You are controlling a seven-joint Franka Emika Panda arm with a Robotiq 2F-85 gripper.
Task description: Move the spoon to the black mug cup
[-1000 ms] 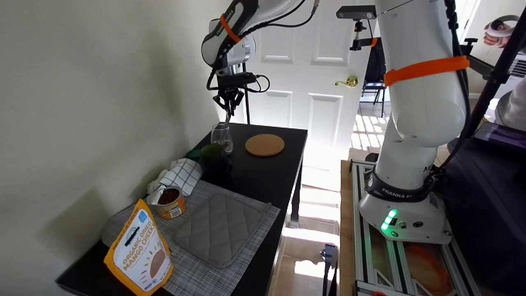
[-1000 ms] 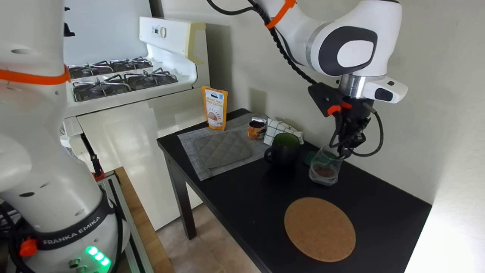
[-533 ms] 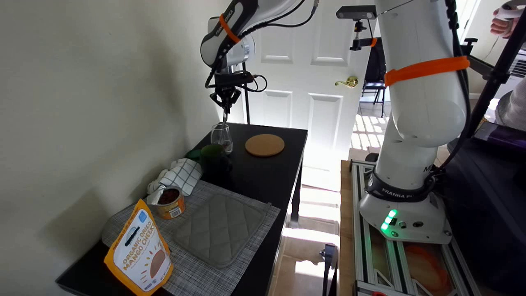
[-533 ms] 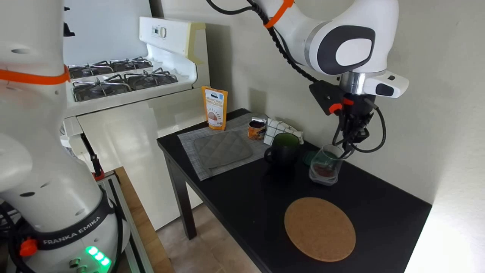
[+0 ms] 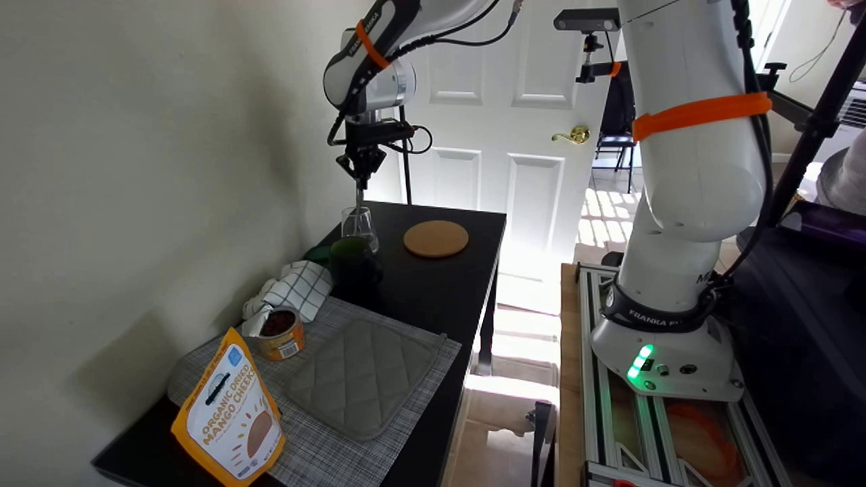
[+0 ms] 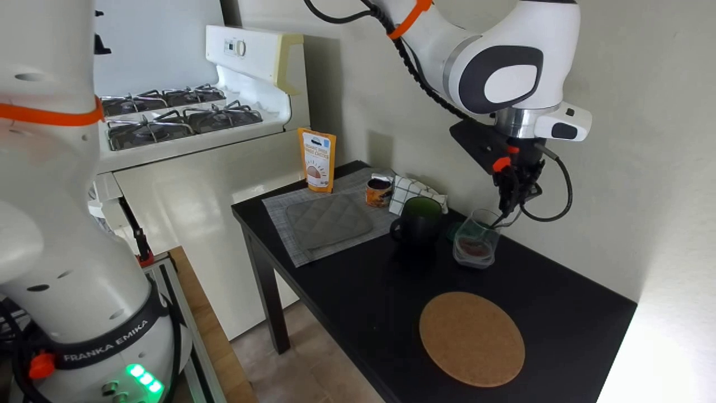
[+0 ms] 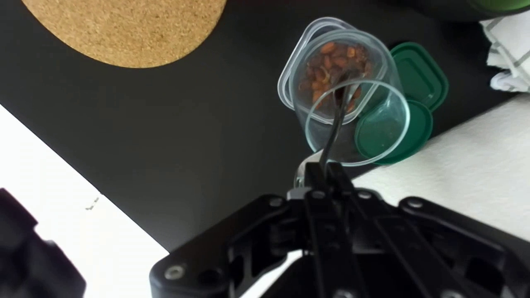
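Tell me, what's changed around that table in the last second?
The jaws have shifted toward the wall, carrying the spoon, whose lower end dips into the clear glass; the glass has slid slightly the same way. I see nothing newly grabbed or let go. The black mug cup, cork disc, mango pouch and gray pot holder stayed put.

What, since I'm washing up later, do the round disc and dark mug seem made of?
Round disc: matte cork, judging by its speckled tan grain. Dark mug: perhaps glazed ceramic, given its dull black outside and green inside; enamelled metal is possible.
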